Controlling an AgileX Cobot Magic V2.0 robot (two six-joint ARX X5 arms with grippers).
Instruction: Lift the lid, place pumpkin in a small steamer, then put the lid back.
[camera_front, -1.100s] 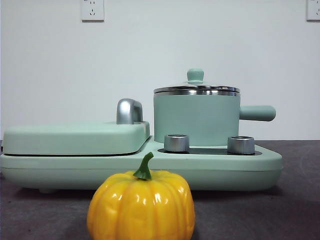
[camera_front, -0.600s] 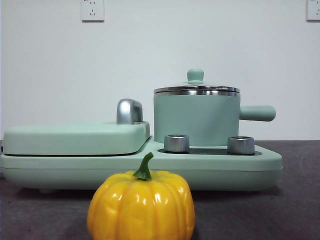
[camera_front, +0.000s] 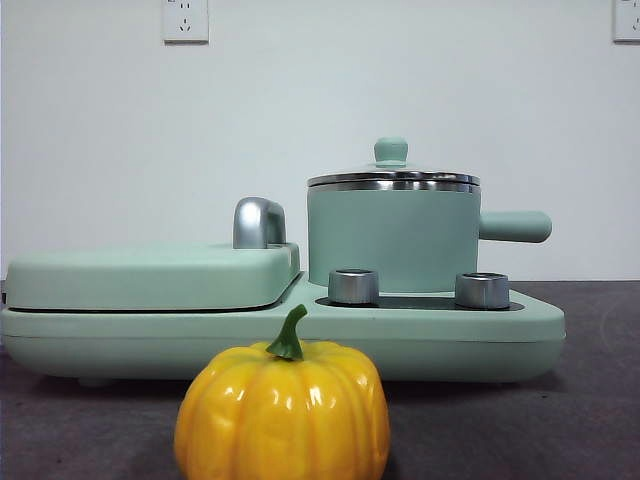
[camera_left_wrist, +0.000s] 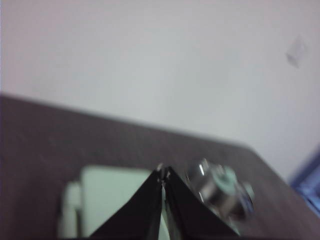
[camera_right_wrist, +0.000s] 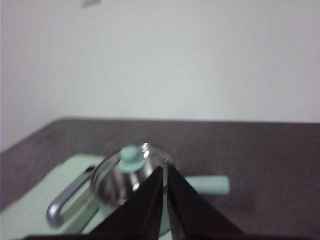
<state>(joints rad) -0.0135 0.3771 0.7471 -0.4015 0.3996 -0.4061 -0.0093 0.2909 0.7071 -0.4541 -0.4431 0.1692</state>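
The yellow-orange pumpkin with a green stem sits on the dark table at the near front. Behind it the small steamer, a mint green pot with a side handle, stands on the appliance base. The lid with its green knob rests on the pot. My left gripper is shut and empty, high above the table, with the lid blurred below it. My right gripper is shut too, hovering above the lid and the steamer's handle. Neither gripper shows in the front view.
The long mint green base carries two steel dials and a flat griddle cover with a steel handle. A white wall with sockets stands behind.
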